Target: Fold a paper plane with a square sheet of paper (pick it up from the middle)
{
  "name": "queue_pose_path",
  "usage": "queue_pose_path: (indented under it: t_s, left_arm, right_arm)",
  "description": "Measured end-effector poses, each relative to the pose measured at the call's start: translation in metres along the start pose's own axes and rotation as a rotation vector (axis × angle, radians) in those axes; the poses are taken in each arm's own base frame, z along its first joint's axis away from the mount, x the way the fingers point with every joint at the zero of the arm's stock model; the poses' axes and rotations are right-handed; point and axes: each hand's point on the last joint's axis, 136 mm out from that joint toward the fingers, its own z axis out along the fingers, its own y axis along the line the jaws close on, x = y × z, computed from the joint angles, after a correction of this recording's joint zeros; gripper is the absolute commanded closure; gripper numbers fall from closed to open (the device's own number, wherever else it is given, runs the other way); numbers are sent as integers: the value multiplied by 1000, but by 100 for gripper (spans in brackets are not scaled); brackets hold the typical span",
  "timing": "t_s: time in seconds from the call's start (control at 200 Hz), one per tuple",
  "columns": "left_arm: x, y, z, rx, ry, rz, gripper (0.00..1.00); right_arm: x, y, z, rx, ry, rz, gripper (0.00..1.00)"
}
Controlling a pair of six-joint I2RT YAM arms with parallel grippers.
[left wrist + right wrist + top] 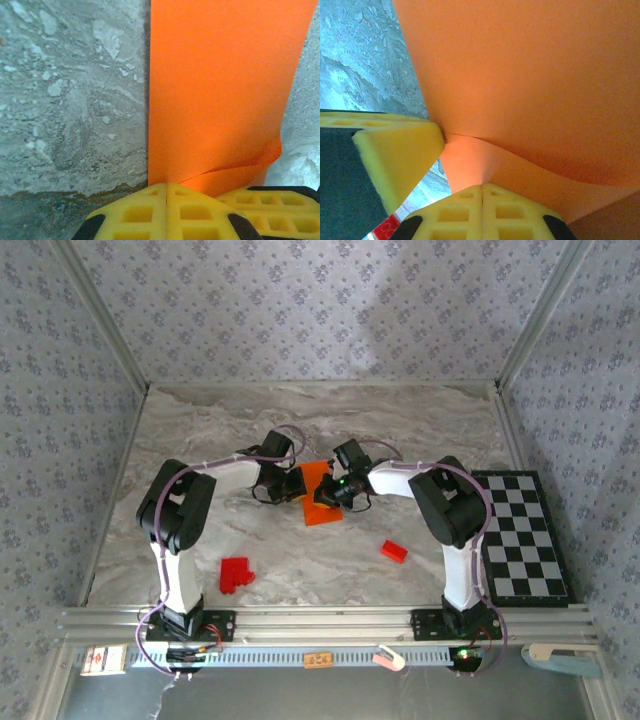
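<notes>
The grey marbled table (300,560) spreads out ahead of me, with patterned walls on three sides. The black-and-white chequered board (522,535) lies flat along the table's right side, just beside my right arm and well apart from everything in the middle.

The square sheet of paper (318,502) sits near the centre of the table, bright orange and plain, between my two wrists. From above it looks creased, with part of it raised rather than flat. Through my left wrist camera, the sheet (220,90) stretches away as a long, straight-sided band on the marble, with a curled fold at its near right corner. Through my right wrist camera, the sheet (530,75) arches overhead and dips in a soft curve towards my fingertips.

Both arms bend inward and meet over the paper. My left gripper (166,192) has its yellow pads pressed tight together, tips touching the sheet's near edge. I cannot tell whether any paper is caught in the seam. My right gripper (482,192) is also closed, and the paper narrows into its tips, pinched there. The two grippers are just beside each other.

A larger red block (236,574) lies on the near left of the table and a smaller red block (394,551) on the near right, both apart from the sheet.
</notes>
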Motion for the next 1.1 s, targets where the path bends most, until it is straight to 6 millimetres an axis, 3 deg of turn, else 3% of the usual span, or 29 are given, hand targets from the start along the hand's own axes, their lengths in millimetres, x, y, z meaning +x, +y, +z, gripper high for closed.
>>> queue_pose_path:
  t_s: [0.11, 0.225, 0.385, 0.65, 0.82, 1.099]
  left_arm:
    - [-1, -7, -8, 20, -8, 7, 90]
    - [0, -22, -31, 74, -39, 21, 87]
    - [14, -33, -51, 166, -49, 19, 87]
    - [54, -16, -30, 175, 63, -26, 87]
    - [58, -23, -24, 205, 85, -16, 88]
    - [64, -14, -8, 180, 125, -26, 90]
  right_arm:
    - [0, -1, 0, 7, -2, -4, 98]
    - [0, -1, 1, 10, -4, -4, 98]
    - [0, -1, 1, 13, -5, -5, 98]
    - [0, -1, 1, 21, -3, -3, 98]
    - [0, -1, 1, 22, -2, -1, 98]
    - [0, -1, 1, 22, -1, -1, 98]
